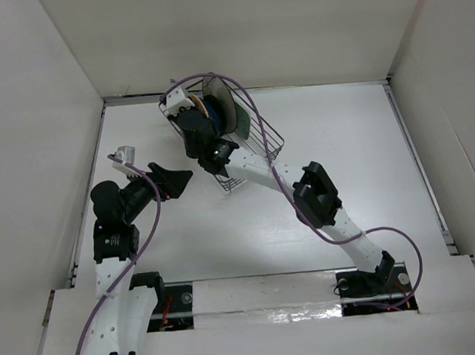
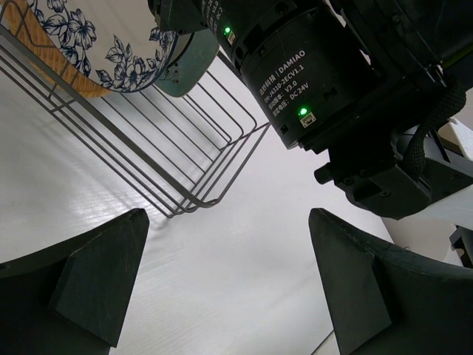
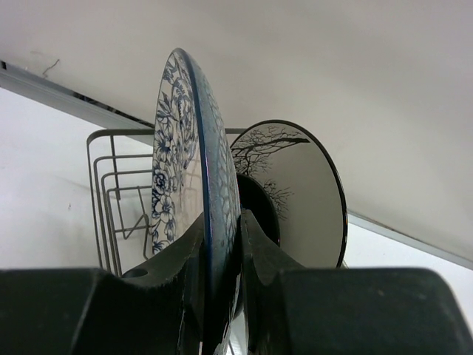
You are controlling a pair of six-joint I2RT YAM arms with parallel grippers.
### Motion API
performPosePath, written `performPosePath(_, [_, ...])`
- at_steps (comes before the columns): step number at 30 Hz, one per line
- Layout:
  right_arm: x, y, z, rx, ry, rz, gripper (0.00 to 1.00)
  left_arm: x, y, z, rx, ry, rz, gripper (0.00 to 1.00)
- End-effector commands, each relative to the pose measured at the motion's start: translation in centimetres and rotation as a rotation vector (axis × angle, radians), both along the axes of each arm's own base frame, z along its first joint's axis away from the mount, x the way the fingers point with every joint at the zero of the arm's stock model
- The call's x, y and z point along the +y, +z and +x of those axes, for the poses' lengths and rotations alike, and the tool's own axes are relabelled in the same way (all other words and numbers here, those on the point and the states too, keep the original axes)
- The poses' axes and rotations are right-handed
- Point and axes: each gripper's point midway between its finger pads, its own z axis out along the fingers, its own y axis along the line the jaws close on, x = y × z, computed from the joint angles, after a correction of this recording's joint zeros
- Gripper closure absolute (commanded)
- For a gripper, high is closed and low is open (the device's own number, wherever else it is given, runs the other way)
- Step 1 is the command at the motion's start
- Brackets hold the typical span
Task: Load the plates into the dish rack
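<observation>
The dark wire dish rack [image 1: 264, 139] stands at the back of the table, with several plates upright in it. My right gripper [image 1: 192, 119] reaches into its left end and is shut on the edge of the blue-and-white patterned plate [image 3: 188, 163], holding it upright between the fingers [image 3: 255, 244]. Behind it in the rack stand the cream plate with dark sketch [image 3: 303, 192] and a black plate [image 3: 264, 208]. The left wrist view shows the patterned plate [image 2: 111, 44], a tan-orange plate [image 2: 44, 52] and a pale green plate [image 2: 188, 66] in the rack [image 2: 185, 155]. My left gripper [image 1: 172, 181] is open and empty, left of the rack.
The right arm's forearm [image 1: 321, 195] crosses the table from the near right to the rack, and its wrist motor [image 2: 303, 74] hangs close in front of the left gripper. White walls enclose the table on three sides.
</observation>
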Motion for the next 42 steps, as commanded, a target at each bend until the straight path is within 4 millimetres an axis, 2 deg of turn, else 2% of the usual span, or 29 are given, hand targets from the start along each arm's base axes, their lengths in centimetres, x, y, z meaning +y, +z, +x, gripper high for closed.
performPosePath(1, [-4.8, 8.9, 0.2, -0.129, -0.103, 0.187, 1.00, -0.2, 2.5, -0.1, -0.085, -0.015, 0.015, 0.12])
performPosePath(8, [-6.1, 10.1, 0.6, -0.152, -0.114, 0.200, 1.00, -0.1, 2.4, 0.0, -0.082, -0.011, 0.017, 0.12])
performPosePath(10, [-5.6, 10.2, 0.5, -0.147, -0.085, 0.205, 1.00, -0.1, 2.3, 0.1, -0.079, -0.009, 0.015, 0.12])
performPosePath(11, [-6.0, 10.2, 0.9, -0.141, -0.081, 0.210, 1.00, -0.1, 2.3, 0.1, -0.079, -0.009, 0.015, 0.12])
performPosePath(23, [-2.4, 4.2, 1.6, -0.014, 0.035, 0.229, 1.00, 0.1, 2.3, 0.1, -0.077, 0.002, 0.017, 0.12])
performPosePath(26, [-1.9, 2.0, 1.9, 0.018, 0.040, 0.225, 1.00, 0.3, 2.4, 0.2, -0.078, 0.017, 0.022, 0.17])
performPosePath(29, [-1.5, 0.7, 2.0, 0.039, 0.044, 0.227, 1.00, 0.3, 2.4, 0.2, -0.081, 0.017, 0.022, 0.31])
performPosePath(31, [-1.1, 0.2, 2.0, 0.054, 0.060, 0.237, 1.00, 0.3, 2.4, 0.2, -0.082, 0.018, 0.023, 0.47])
performPosePath(32, [-0.7, 0.4, 1.5, 0.055, 0.072, 0.244, 0.95, 0.3, 2.4, 0.3, -0.082, 0.020, 0.023, 0.54])
performPosePath(33, [-0.7, 0.5, 1.4, 0.056, 0.074, 0.253, 0.92, 0.4, 2.5, 0.3, -0.085, 0.027, 0.025, 0.67])
performPosePath(34, [-0.7, 0.8, 1.4, 0.055, 0.077, 0.259, 0.89, 0.5, 2.6, 0.3, -0.089, 0.030, 0.026, 0.75])
performPosePath(35, [-0.5, 1.3, 1.2, 0.054, 0.093, 0.266, 0.79, 0.5, 2.5, 0.3, -0.086, 0.035, 0.026, 0.80])
performPosePath(36, [-0.5, 1.6, 1.0, 0.058, 0.100, 0.276, 0.74, 0.7, 2.5, 0.4, -0.087, 0.047, 0.030, 0.84])
performPosePath(37, [-0.6, 1.7, 0.9, 0.060, 0.100, 0.279, 0.69, 0.8, 2.5, 0.4, -0.089, 0.054, 0.033, 0.83])
performPosePath(38, [-0.8, 2.1, 0.8, 0.059, 0.102, 0.287, 0.59, 0.9, 2.6, 0.4, -0.089, 0.060, 0.035, 0.83])
performPosePath(39, [-0.7, 3.6, -0.1, 0.053, 0.119, 0.318, 0.55, 1.1, 2.7, 0.5, -0.096, 0.071, 0.037, 0.78])
performPosePath(40, [-0.9, 3.3, -0.4, 0.064, 0.125, 0.318, 0.50, 1.1, 2.8, 0.4, -0.098, 0.076, 0.038, 0.73])
performPosePath(42, [-1.2, 4.7, -1.2, 0.061, 0.155, 0.353, 0.40, 1.4, 2.9, 0.5, -0.103, 0.094, 0.041, 0.58])
